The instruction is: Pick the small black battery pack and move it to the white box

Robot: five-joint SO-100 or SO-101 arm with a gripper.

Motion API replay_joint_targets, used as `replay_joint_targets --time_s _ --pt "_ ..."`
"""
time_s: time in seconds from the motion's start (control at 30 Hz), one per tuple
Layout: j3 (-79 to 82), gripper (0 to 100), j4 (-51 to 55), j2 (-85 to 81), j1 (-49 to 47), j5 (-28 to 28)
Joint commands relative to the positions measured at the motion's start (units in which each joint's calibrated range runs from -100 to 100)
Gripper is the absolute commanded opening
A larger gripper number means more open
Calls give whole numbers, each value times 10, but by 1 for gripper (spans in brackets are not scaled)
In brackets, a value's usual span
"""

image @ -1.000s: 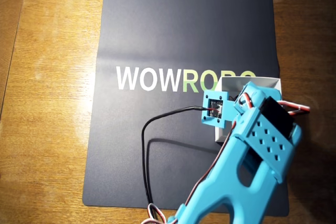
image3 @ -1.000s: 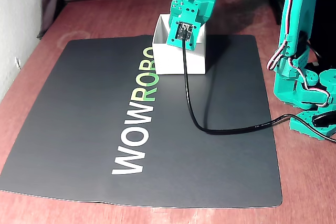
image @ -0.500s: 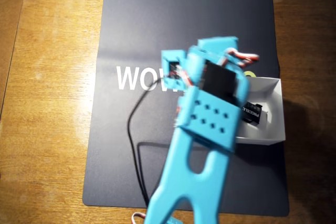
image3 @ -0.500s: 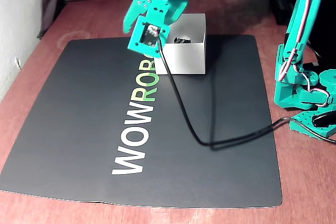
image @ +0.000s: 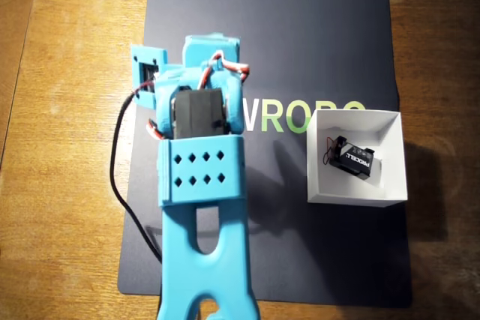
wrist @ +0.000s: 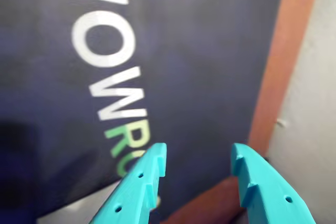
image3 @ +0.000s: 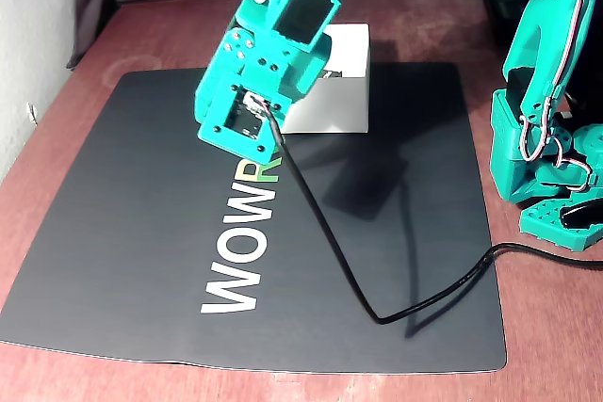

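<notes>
1. Battery pack [image: 354,158] lies inside the white box [image: 392,157], wires trailing toward the box's left wall in the overhead view.
2. The gripper [wrist: 198,160] hangs over the dark mat [image: 315,35], well apart from the box; its fingers are spread with nothing between them.
3. Judged from this, the placing looks done, and the overhead view shows the box's inside.
4. Next the arm likely only needs to draw back clear of the box.
</notes>
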Motion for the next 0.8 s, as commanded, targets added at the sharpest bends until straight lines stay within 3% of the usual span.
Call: replay_joint_targets --time_s 0.0,0.27,0.63,0.77 --pt "24 14 -6 -32 3 -2" --pt "163 14 -23 -143 7 0" --pt "517 14 -18 -542 22 3" --pt "550 14 18 -583 30 41"
